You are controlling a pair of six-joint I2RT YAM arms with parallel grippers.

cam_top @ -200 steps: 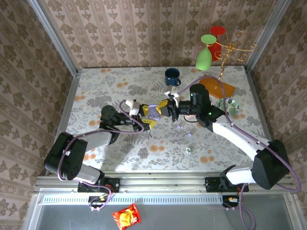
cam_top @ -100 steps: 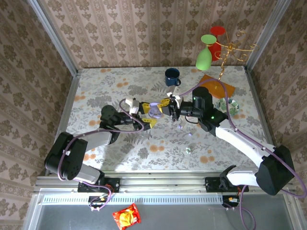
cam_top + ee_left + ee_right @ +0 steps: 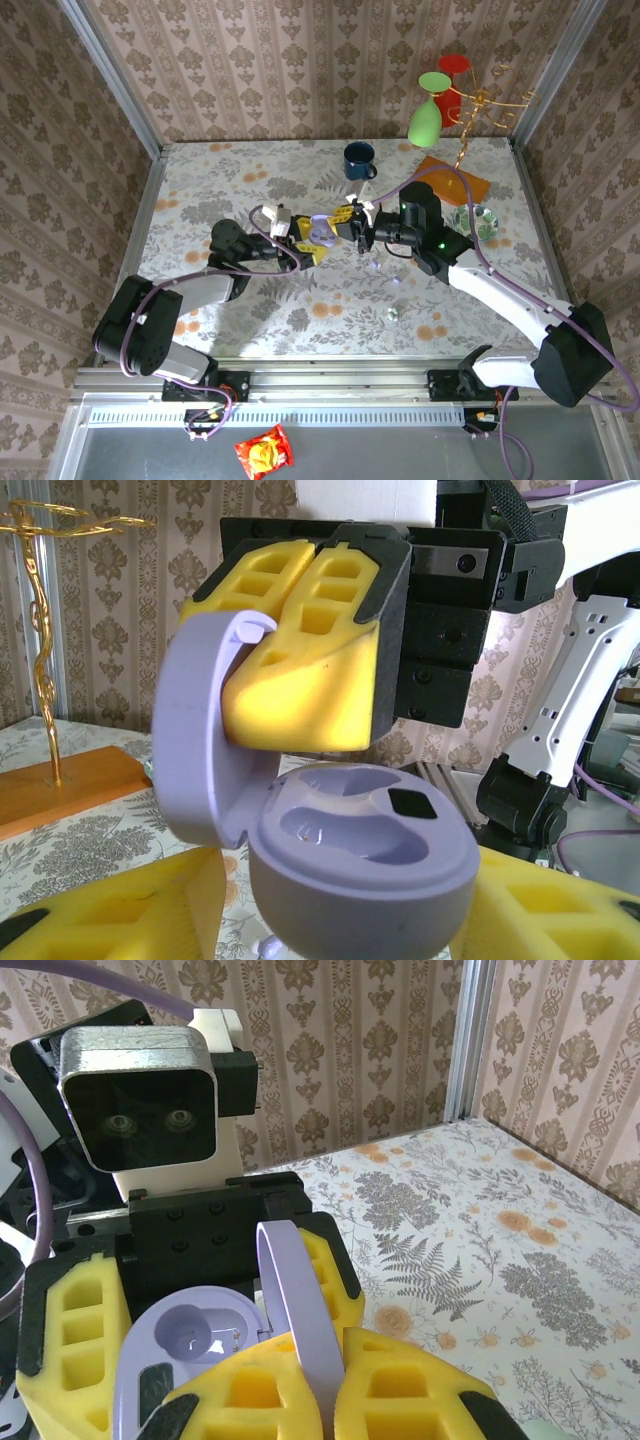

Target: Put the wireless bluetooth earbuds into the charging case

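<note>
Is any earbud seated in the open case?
No, the charging case has its lid up and both wells are empty in the left wrist view.

The charging case (image 3: 360,850) is cut off at the left wrist view's lower edge, its lid (image 3: 190,740) sharp

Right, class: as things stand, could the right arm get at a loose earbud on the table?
Probably yes: one earbud lies in the open beside the arm, nothing over it. But the right arm's fingers are shut against the lid of the case, so they would have to back off first.
</note>
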